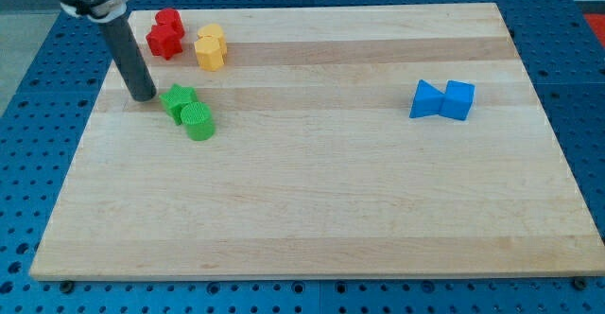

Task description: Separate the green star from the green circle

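The green star (177, 98) lies at the board's upper left, touching the green circle (198, 121), which sits just below and right of it. My tip (143, 96) rests on the board just left of the green star, a small gap apart or barely touching; I cannot tell which. The dark rod rises from it toward the view's top left.
A red block (168, 20) and a red star (164, 41) sit above the tip, with two touching yellow blocks (211, 47) to their right. Two touching blue blocks (442, 99) lie at the right. The wooden board (312, 210) ends at blue perforated surround.
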Available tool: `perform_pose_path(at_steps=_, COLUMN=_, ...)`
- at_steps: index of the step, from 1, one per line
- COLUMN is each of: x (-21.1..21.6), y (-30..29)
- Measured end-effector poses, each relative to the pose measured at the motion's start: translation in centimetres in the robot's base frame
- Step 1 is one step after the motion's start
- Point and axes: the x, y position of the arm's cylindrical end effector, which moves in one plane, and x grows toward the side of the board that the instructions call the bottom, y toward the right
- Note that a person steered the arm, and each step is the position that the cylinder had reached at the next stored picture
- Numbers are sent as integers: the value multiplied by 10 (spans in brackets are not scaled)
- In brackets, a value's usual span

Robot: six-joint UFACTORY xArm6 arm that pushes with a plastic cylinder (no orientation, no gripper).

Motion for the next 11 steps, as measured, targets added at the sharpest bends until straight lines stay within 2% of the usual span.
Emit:
perform_pose_path(at_steps=1, x=1, y=0)
perform_pose_path(at_steps=2, x=27, y=-4)
perform_pose_path(at_steps=3, x=32, y=-4)
perform_pose_path(at_steps=4, x=32, y=-2)
perform_pose_path(at_steps=6, x=13, y=37)
perform_pose_path(at_steps=11, x=2, y=71)
